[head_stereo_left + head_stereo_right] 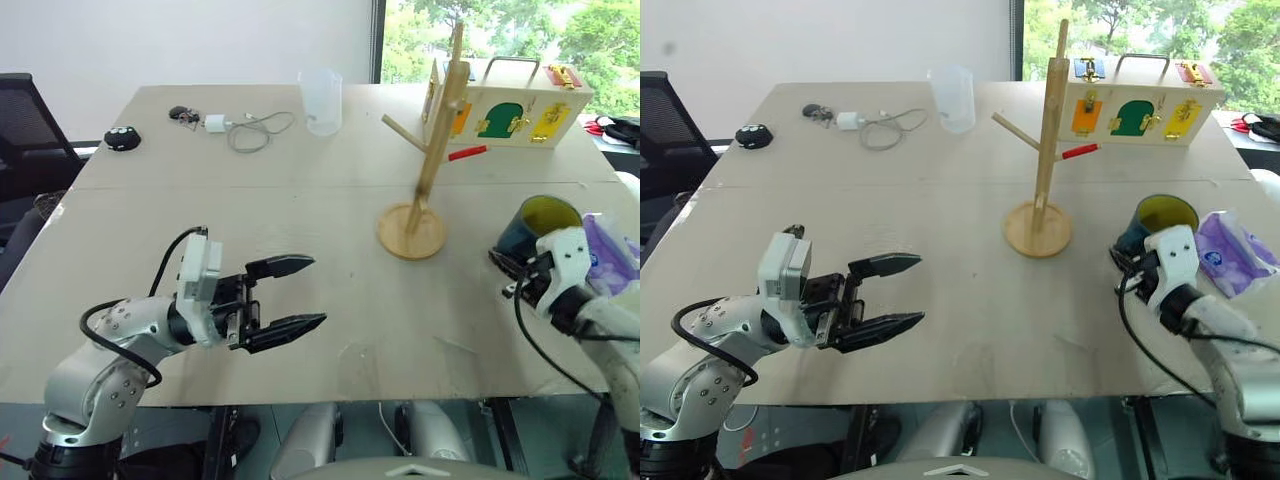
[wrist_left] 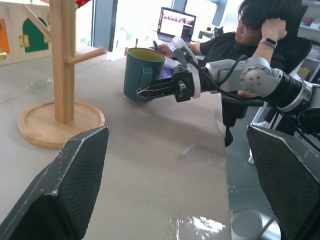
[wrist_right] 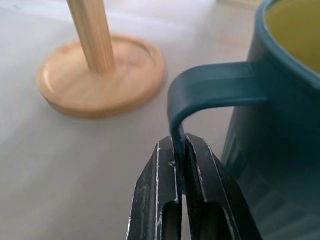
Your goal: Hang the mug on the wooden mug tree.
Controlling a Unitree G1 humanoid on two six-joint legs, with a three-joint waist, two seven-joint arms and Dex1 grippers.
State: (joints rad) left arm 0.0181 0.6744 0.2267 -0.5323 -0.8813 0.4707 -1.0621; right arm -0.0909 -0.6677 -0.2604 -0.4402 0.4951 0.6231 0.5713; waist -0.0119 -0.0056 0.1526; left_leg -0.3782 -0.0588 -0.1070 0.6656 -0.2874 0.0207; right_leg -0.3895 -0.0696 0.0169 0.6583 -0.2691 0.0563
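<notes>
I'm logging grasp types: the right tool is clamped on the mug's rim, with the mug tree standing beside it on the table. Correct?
Not quite. The right tool is clamped on the handle of the mug, not its rim; the right wrist view shows the handle pinched between the fingers. The mug tree does stand beside it on the table.

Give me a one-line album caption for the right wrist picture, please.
Right hand pinches the teal mug by its handle, beside the wooden mug tree.

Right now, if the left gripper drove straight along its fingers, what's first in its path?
Likely the mug, pinched by its handle in the right gripper. The left gripper, open, points that way over bare table; the wooden mug tree looks off-line, though depth is unclear.
</notes>
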